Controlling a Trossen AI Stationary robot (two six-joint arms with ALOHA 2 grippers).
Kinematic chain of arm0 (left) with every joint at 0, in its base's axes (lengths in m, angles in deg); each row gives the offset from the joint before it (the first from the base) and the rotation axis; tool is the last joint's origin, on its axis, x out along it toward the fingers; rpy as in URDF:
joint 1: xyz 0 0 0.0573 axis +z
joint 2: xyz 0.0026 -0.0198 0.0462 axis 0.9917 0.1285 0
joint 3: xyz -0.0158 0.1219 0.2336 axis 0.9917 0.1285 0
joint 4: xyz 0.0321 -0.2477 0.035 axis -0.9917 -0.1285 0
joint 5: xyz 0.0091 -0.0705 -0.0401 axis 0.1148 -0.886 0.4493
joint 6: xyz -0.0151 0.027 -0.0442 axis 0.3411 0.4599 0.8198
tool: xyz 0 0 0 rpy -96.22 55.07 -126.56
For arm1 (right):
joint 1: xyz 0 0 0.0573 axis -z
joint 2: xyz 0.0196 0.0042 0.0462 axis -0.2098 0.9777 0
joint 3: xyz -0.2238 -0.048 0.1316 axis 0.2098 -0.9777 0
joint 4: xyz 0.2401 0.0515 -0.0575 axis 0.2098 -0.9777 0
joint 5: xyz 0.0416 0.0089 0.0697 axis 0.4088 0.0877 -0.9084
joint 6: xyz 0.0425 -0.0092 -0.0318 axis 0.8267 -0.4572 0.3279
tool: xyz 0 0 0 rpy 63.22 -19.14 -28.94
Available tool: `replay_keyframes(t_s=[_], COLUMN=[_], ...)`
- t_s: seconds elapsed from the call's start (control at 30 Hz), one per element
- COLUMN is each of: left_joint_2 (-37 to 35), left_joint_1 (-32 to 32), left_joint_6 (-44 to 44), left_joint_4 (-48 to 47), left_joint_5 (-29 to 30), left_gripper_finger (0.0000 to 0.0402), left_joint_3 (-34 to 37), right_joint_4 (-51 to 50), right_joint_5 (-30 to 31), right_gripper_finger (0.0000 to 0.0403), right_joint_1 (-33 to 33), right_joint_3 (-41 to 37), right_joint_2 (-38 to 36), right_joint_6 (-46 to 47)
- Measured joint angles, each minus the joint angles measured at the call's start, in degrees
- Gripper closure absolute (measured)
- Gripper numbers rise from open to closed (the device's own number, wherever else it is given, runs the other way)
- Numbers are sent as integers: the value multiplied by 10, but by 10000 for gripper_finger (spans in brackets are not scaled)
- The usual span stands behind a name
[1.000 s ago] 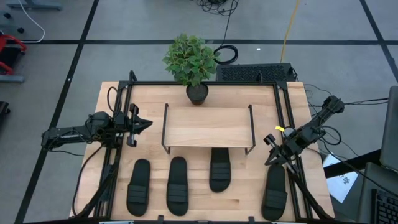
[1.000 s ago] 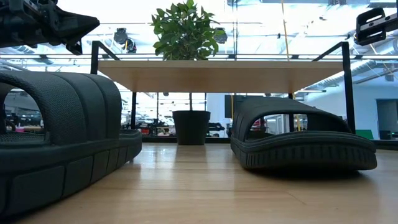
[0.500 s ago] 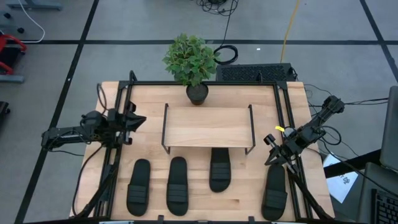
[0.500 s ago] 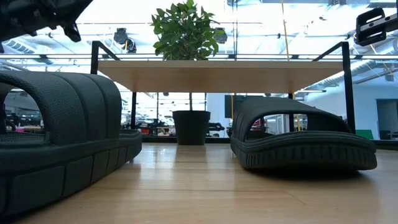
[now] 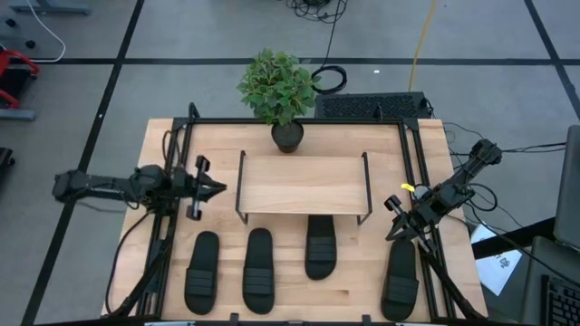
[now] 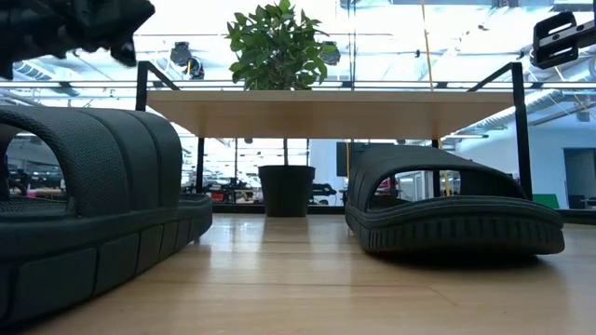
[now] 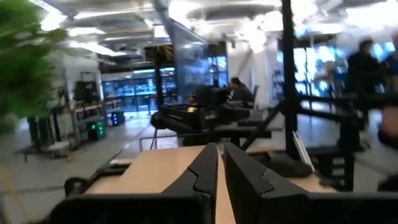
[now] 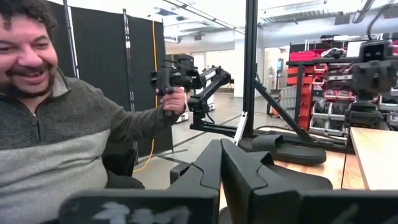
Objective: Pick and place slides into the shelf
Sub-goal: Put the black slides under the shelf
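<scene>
Fingers of both grippers are pressed together and hold nothing: the left wrist view shows the left gripper (image 7: 217, 163) with its two dark tips meeting, and the right wrist view shows the same for the right gripper (image 8: 221, 163).

From above, the left gripper (image 5: 207, 187) hangs over the counter (image 5: 163, 136) just beside the shelf's left legs, clear of every slide. The right gripper (image 5: 396, 217) sits at the counter's right edge, above the heel end of the far right slide (image 5: 400, 275).

The shelf (image 5: 303, 185) stands mid-counter in front of a potted plant (image 5: 279, 89). One slide (image 5: 320, 244) lies partly tucked under the shelf's front edge; in the low view it rests beneath the plank (image 6: 326, 110). The two left slides (image 5: 202, 272) and (image 5: 258, 270) lie side by side in front of the shelf, well clear of it. A person (image 8: 43, 137) sits beyond the table.

My read is that the task is early: one slide is roughly at the shelf, three wait, and neither arm has begun a grasp. The next move would call for the left fingers to spread, come down over a near slide's strap, close on it, then carry it in low under the plank.
</scene>
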Motion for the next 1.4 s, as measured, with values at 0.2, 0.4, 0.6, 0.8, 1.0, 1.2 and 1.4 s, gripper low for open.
replay_keyframes(t_s=[0.2,0.4,0.6,0.8,1.0,1.2,1.4], left_joint_2=[158,345,493,587,672,772,847], left_joint_1=[-124,-217,-241,-264,-282,-282,-263], left_joint_6=[-78,-121,-142,-136,-104,-136,-93], left_joint_4=[-31,-219,-238,-236,-233,-237,-239], left_joint_5=[81,394,536,500,435,441,473], left_gripper_finger=[371,371,371,371,371,371,371], left_joint_3=[-123,-300,-409,-473,-521,-554,-618], right_joint_4=[-2,-13,-13,-14,-20,-23,-23], right_joint_5=[0,0,0,0,0,0,0], right_gripper_finger=[403,403,403,403,403,403,403], right_joint_1=[0,0,0,0,0,0,0], right_joint_3=[0,0,0,0,0,0,0], right_joint_2=[0,0,0,0,0,0,0], right_joint_6=[8,21,36,37,37,37,37])
